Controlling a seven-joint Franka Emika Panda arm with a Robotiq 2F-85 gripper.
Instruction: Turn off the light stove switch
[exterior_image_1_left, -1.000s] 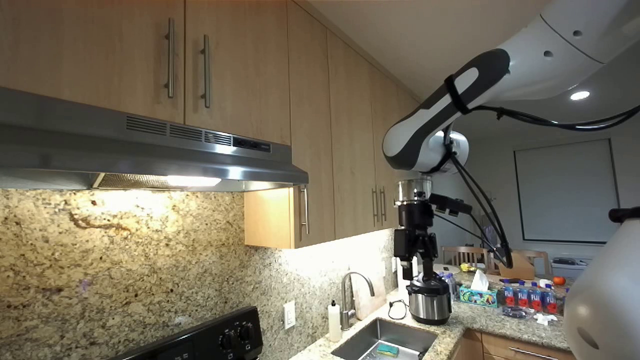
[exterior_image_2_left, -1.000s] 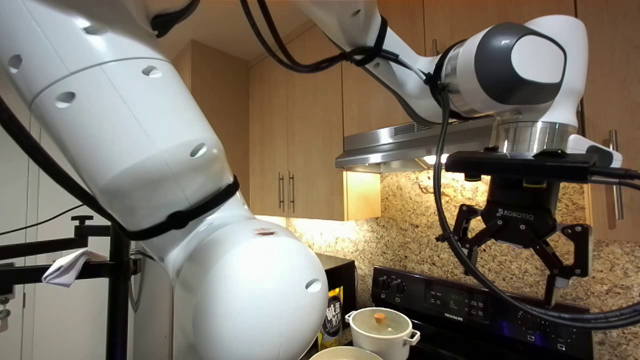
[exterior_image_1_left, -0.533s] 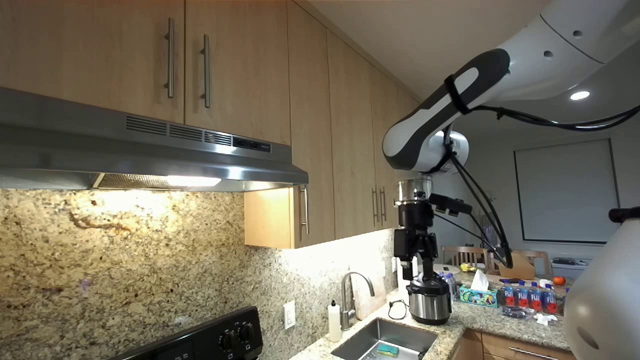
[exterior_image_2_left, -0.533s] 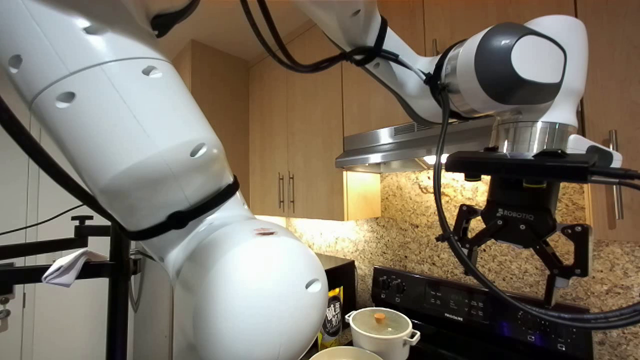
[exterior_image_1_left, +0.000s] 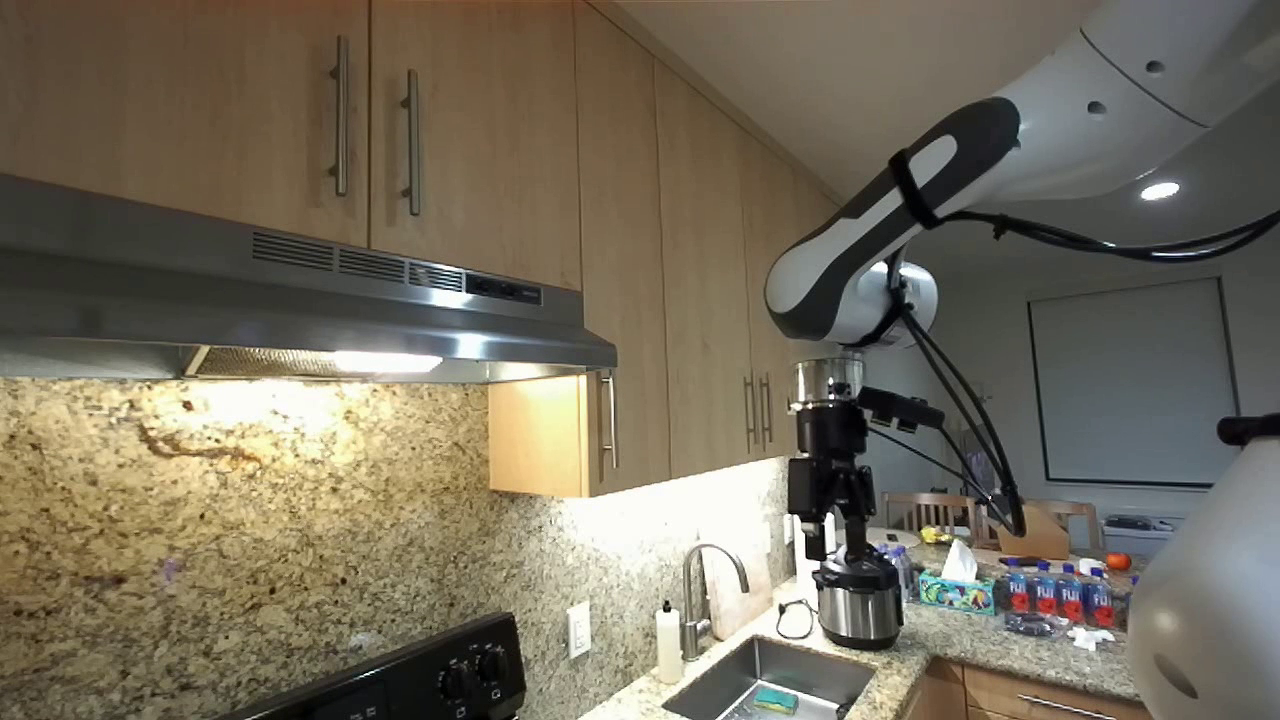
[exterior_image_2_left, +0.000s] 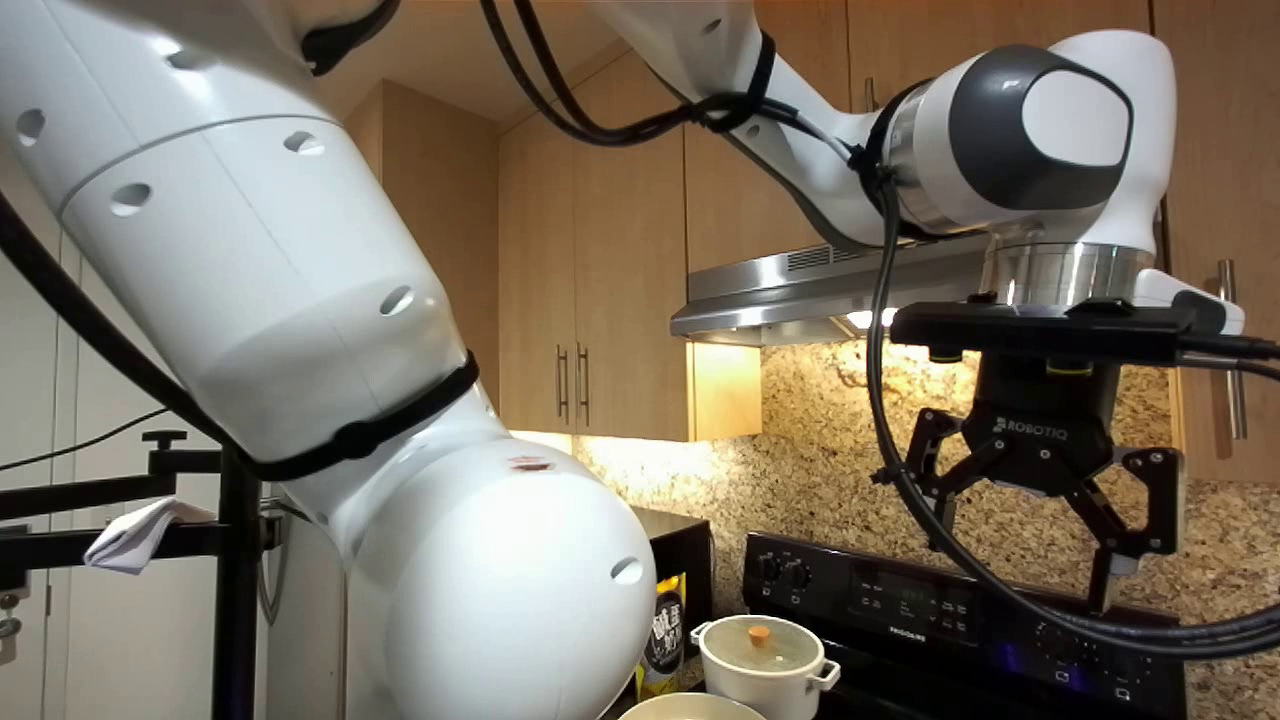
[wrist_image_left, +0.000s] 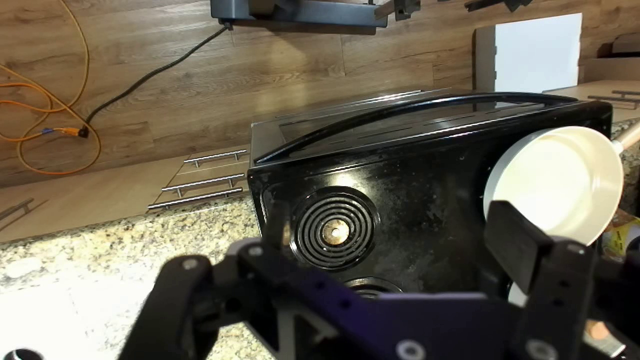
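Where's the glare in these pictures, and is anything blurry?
Both exterior views: the hood lamp glares, brightening the backsplash; wrist view: the lower left is washed out, the stove catches a glint by a burner, and the gripper looks out of focus.

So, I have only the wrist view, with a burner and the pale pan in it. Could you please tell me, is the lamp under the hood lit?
Observer: Yes, the lamp under the hood is lit in both exterior views.
Operator: Thank you. And where would be its controls?
Observer: In an exterior view, a dark panel, probably the controls, sits on the hood's front beside the vent slots; its switch positions are too small to read.
Operator: Good. Is the pincer touching the hood?
Observer: No. In an exterior view, the pincer hangs clear of the hood.
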